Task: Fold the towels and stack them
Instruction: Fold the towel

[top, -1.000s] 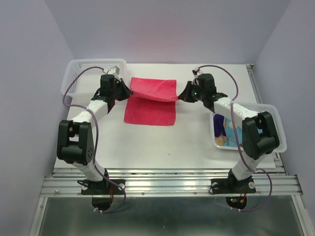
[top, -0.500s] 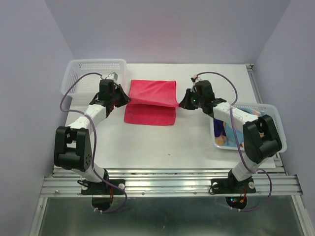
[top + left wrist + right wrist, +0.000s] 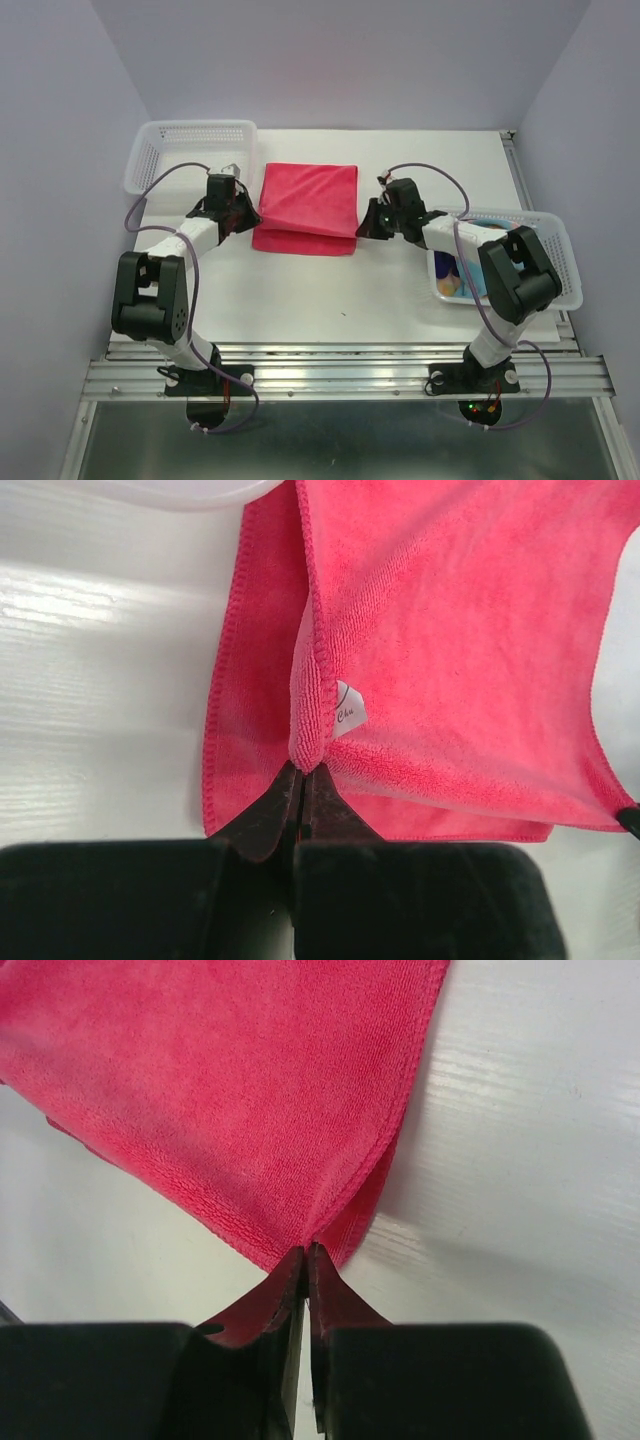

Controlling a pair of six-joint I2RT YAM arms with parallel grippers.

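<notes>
A magenta-pink towel [image 3: 308,205] lies on the white table [image 3: 330,290], its top layer folded toward the near edge over the lower layer. My left gripper [image 3: 252,218] is shut on the top layer's left corner; the left wrist view shows the pinched corner [image 3: 306,748] and a small white label [image 3: 347,710]. My right gripper [image 3: 363,222] is shut on the right corner, where the towel [image 3: 220,1090] meets the fingertips. A light blue towel with orange dots [image 3: 452,268] lies in the right basket.
A white mesh basket [image 3: 190,150] stands at the back left, near my left arm. A second white mesh basket [image 3: 560,270] stands at the right edge, beside my right arm. The table's back right corner has a metal rail [image 3: 517,165].
Both grippers have moved toward the near edge and down, drawing the towel's top layer over the bottom layer. The raised fold is now lower but still held up, short of the front hem.
</notes>
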